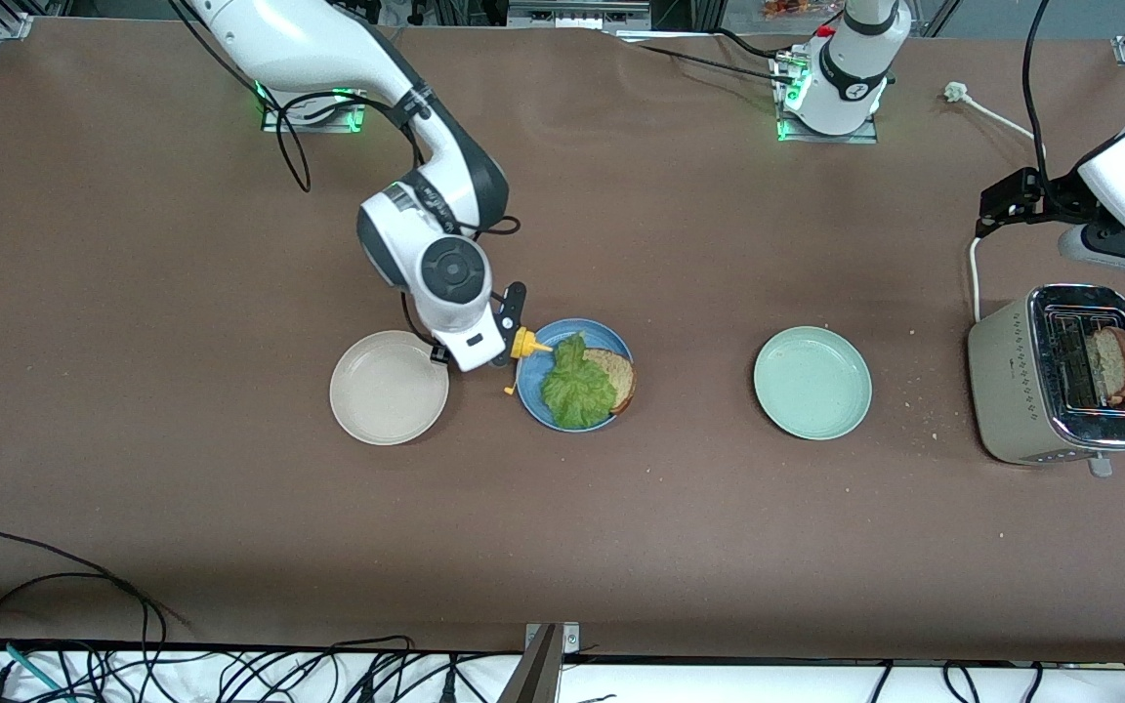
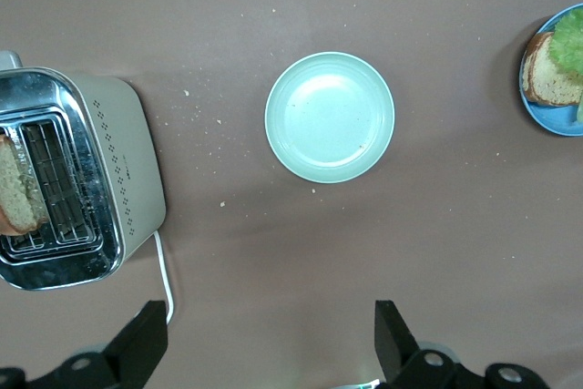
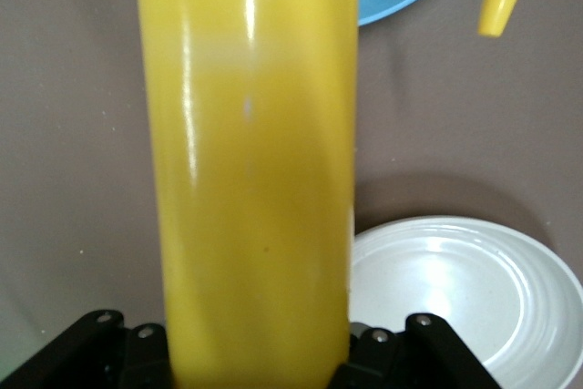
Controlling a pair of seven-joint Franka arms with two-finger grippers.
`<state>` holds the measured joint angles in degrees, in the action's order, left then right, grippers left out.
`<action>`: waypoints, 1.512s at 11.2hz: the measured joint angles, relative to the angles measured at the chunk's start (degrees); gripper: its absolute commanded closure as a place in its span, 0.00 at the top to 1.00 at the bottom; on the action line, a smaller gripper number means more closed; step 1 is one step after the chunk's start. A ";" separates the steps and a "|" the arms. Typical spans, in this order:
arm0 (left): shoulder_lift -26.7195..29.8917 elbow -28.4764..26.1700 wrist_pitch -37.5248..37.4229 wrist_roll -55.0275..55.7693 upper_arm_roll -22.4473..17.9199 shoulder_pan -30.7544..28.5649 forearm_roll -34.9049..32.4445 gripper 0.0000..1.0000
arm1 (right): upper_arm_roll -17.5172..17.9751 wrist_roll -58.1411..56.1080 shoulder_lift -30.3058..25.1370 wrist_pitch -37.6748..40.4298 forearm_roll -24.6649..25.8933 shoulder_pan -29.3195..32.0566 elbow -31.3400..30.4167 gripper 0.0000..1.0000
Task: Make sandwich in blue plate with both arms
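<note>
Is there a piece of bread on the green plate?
No, the pale green plate has nothing on it; bread lies on the blue plate and in the toaster.

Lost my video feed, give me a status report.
Right tool shut on yellow squeeze bottle, tipped over blue plate. Left tool open, waiting above the table near toaster. Lettuce on bread slice; nothing blocking.

Lettuce [image 1: 577, 387] lies on bread [image 1: 615, 377] in the plate [image 1: 532, 400].
</note>
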<state>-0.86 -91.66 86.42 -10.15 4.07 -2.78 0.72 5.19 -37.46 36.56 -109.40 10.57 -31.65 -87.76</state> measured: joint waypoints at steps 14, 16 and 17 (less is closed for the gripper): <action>0.00 0.00 0.00 0.00 0.01 0.01 0.00 1.00 | -2.44 6.40 2.84 3.15 11.17 -6.61 0.23 0.00; 0.00 0.00 0.00 0.00 0.01 0.01 0.00 1.00 | -2.46 6.41 2.84 3.15 11.17 -6.61 0.24 0.00; 0.00 0.00 0.00 0.00 0.01 0.01 0.00 1.00 | -2.46 6.41 2.84 3.15 11.17 -6.61 0.24 0.00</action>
<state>-0.86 -91.66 86.42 -10.15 4.08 -2.77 0.72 2.73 -31.05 39.40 -106.25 21.74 -38.26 -87.52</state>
